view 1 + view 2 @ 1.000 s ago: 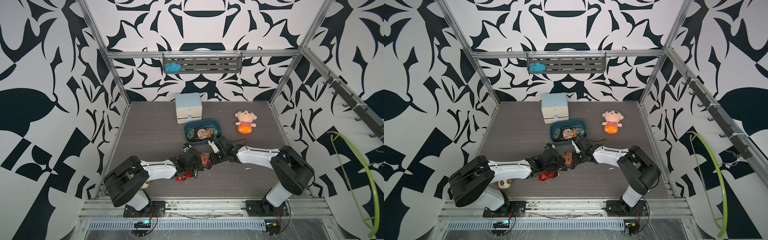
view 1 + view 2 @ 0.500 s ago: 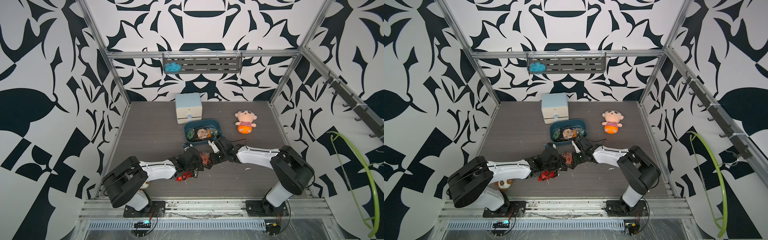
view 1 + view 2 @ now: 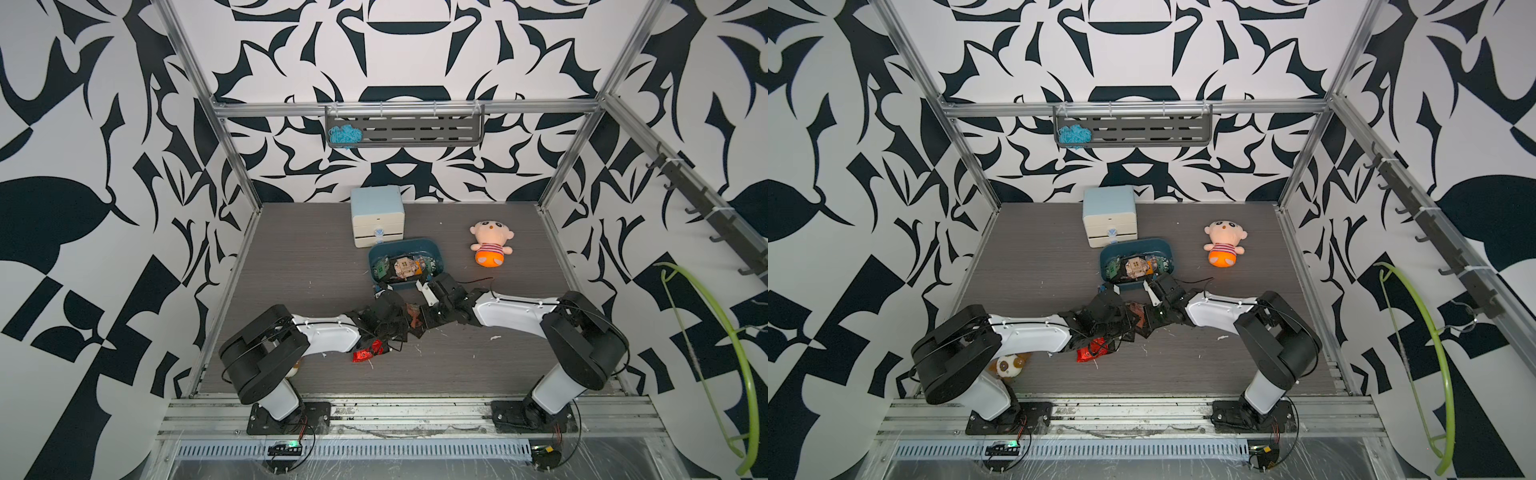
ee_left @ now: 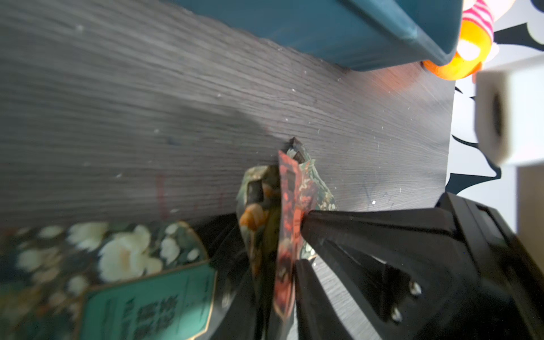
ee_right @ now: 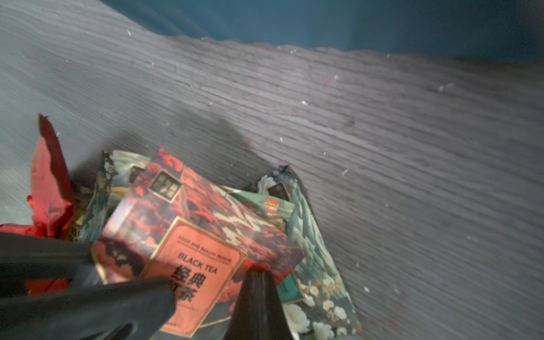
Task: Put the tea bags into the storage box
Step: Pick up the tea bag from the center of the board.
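Our left jaws have closed further, now pinching an upright red tea bag (image 4: 290,206), with the storage box (image 3: 401,243) just beyond them; our right jaws stay clenched atop the pile.

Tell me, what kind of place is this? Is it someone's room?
Most likely a robot test booth, not a home. Two robot arms are bolted to a rail, patterned walls hang on a metal frame, and the table holds tea bags, a box and a doll.
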You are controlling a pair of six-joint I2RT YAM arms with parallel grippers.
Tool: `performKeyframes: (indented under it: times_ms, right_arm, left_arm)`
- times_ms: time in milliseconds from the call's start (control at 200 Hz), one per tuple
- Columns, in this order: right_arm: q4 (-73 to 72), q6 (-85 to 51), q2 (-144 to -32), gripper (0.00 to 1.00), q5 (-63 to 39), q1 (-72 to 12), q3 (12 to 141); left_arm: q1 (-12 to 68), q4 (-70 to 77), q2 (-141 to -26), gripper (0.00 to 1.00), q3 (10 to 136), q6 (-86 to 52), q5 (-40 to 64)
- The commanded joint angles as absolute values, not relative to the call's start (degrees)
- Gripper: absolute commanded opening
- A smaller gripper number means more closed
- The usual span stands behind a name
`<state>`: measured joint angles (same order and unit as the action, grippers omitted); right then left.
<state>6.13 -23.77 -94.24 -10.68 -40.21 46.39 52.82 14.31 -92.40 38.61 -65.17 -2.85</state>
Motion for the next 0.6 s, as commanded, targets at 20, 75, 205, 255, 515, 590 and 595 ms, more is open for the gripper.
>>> performKeyframes:
  times_ms: [20,75,205,255,515,590,595]
  right_arm:
    - [7.4,-23.0,-95.1,0.0,-9.4,-40.1,46.9]
    - [7.3,-23.0,-94.9,0.0,-9.3,-40.1,46.7]
    - [6.8,-23.1,-93.9,0.0,-8.8,-40.1,46.0]
    - [6.4,-23.1,-93.2,0.0,-8.5,-40.1,45.6]
    - [2.6,-23.3,-84.7,0.06,-3.7,-40.0,40.5]
    - [1.5,-23.8,-80.8,0.09,-0.6,-40.1,38.2]
    - [1.4,-23.8,-80.5,0.09,-0.4,-40.1,38.1]
  left_arm:
    - [52.6,15.0,-94.6,0.17,40.6,-64.7,-1.3]
    - [52.6,15.1,-94.7,0.15,40.7,-64.7,-0.8]
    - [52.6,14.6,-93.3,0.07,39.9,-64.7,-1.2]
    - [52.6,14.2,-92.4,0.03,39.4,-64.7,-1.4]
    - [52.6,11.3,-85.8,0.0,35.5,-64.9,-1.5]
    - [52.6,9.7,-82.9,0.0,34.3,-64.6,-1.5]
    - [52.6,9.6,-82.8,0.0,34.2,-64.6,-1.6]
